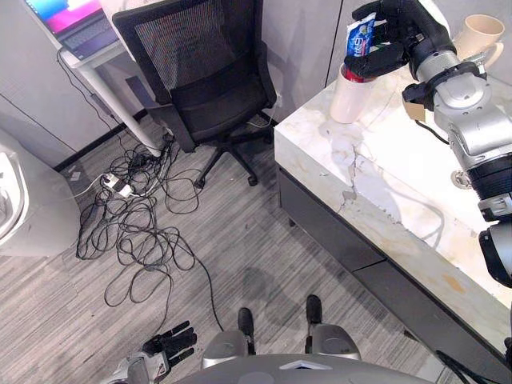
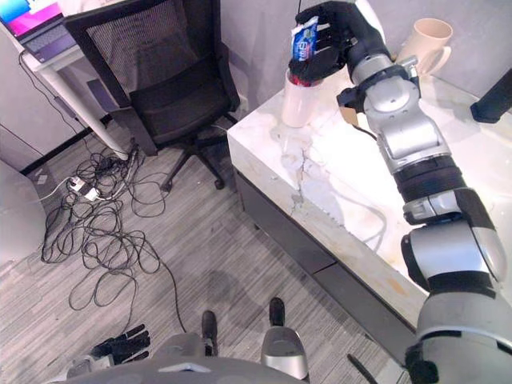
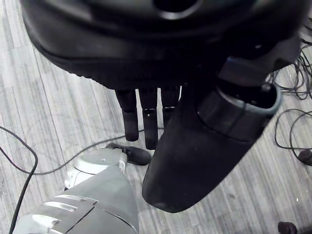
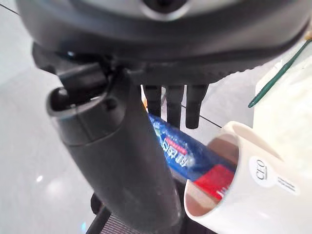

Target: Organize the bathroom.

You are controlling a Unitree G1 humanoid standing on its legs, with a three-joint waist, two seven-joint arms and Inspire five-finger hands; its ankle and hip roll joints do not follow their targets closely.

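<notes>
A blue toothpaste tube [image 1: 360, 36] with a red end is pinched upright in my right hand [image 1: 400, 32], over the far corner of the marble counter [image 1: 400, 200]. Its red lower end sits in the mouth of a cream cup [image 1: 348, 96] standing at that corner. In the right wrist view the tube [image 4: 180, 151] slants from under the fingers [image 4: 175, 107] into the cup [image 4: 243, 195]. My left hand [image 1: 168, 344] hangs low by the floor, fingers [image 3: 146, 122] straight, holding nothing.
A beige mug [image 1: 480, 36] stands at the counter's back, behind my right arm. A black office chair [image 1: 200, 72] stands left of the counter. Tangled cables [image 1: 136, 216] lie on the grey floor. A white desk with a laptop [image 1: 80, 32] is far left.
</notes>
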